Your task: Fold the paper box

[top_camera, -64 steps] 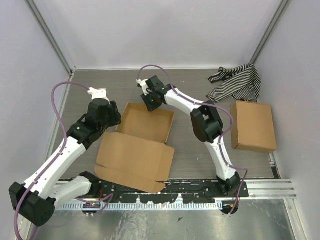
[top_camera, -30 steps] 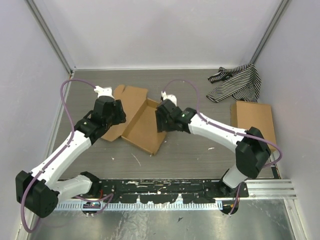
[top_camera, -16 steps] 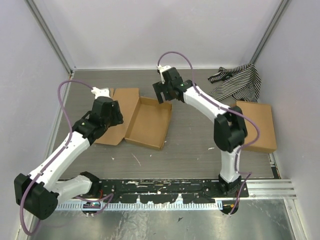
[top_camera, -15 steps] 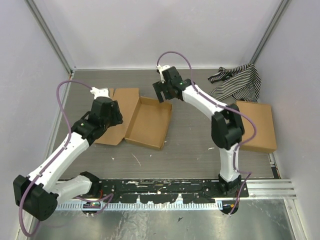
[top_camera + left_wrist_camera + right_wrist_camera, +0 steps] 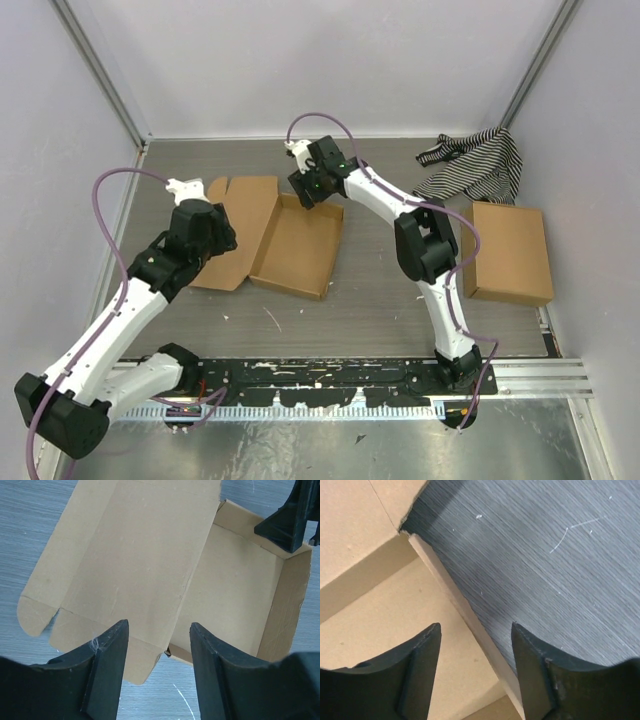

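Observation:
The paper box (image 5: 295, 245) is a shallow brown cardboard tray with raised walls, its lid flap (image 5: 238, 228) lying flat to the left. My left gripper (image 5: 207, 232) is open and empty above the flap's near left part; in the left wrist view (image 5: 157, 645) flap (image 5: 130, 565) and tray (image 5: 235, 595) lie below it. My right gripper (image 5: 312, 192) is open and hovers at the tray's far edge. In the right wrist view (image 5: 475, 650) its jaws straddle the tray's far wall (image 5: 465, 615) without gripping it.
A larger squarish brown cardboard box (image 5: 506, 252) lies at the right. A black-and-white striped cloth (image 5: 475, 165) is bunched at the back right corner. White walls with metal posts bound the grey table on three sides.
The box has been turned and set down with its lid flap open to the left. The right gripper moved a little farther back and up. The left gripper drew back slightly.

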Available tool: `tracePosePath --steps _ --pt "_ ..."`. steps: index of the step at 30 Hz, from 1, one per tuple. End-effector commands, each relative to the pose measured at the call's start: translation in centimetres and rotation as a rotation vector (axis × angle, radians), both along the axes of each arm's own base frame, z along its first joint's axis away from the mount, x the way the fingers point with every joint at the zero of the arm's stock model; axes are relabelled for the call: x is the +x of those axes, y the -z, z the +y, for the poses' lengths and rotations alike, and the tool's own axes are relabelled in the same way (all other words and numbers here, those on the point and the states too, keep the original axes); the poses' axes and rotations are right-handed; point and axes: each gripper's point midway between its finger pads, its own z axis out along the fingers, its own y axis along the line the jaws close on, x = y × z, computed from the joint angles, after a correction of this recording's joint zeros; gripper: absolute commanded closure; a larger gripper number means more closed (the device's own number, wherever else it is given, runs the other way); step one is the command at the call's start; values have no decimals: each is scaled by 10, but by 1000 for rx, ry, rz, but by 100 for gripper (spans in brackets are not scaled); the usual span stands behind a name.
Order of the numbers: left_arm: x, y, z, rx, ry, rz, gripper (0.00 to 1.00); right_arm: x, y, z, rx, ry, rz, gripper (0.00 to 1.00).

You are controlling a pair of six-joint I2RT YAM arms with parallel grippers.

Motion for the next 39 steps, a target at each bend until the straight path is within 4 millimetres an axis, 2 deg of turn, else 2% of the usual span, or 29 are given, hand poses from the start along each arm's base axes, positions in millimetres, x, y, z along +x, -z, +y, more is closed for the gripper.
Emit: tracePosePath --steps 1,3,7,11,12,15,18,19,22,26,32,36,37,39 --pt "1 9 1 3 -15 16 42 14 -14 12 50 8 -30 47" --pt "4 13 -1 6 -10 27 42 14 -3 7 40 46 8 59" --pt "13 19 -7 5 0 45 42 7 16 -15 46 147 93 74" --pt "29 20 -7 -6 -14 68 41 -11 16 -48 81 257 161 96" --pt "33 20 -8 -21 -13 77 41 -16 16 -57 79 293 173 99" --pt "52 24 -5 -69 -23 96 40 -45 20 -78 66 351 210 99" --pt "79 41 10 -147 -70 152 39 -75 22 -89 74 408 257 99" --pt "90 47 20 -179 -98 166 40 -86 24 -93 67 441 266 99" --pt "109 64 30 -213 -133 228 42 -117 34 -103 35 542 292 99" --pt "118 80 17 -263 -94 291 44 -146 38 -99 64 631 310 99" --pt "131 94 19 -251 -111 289 44 -167 42 -98 47 698 289 99" --pt "141 104 24 -205 -118 333 44 -174 42 -98 54 702 295 99" --pt "142 106 24 -197 -119 337 45 -174 41 -98 57 697 296 97" --pt "146 110 26 -181 -125 342 45 -174 35 -97 65 692 289 85"
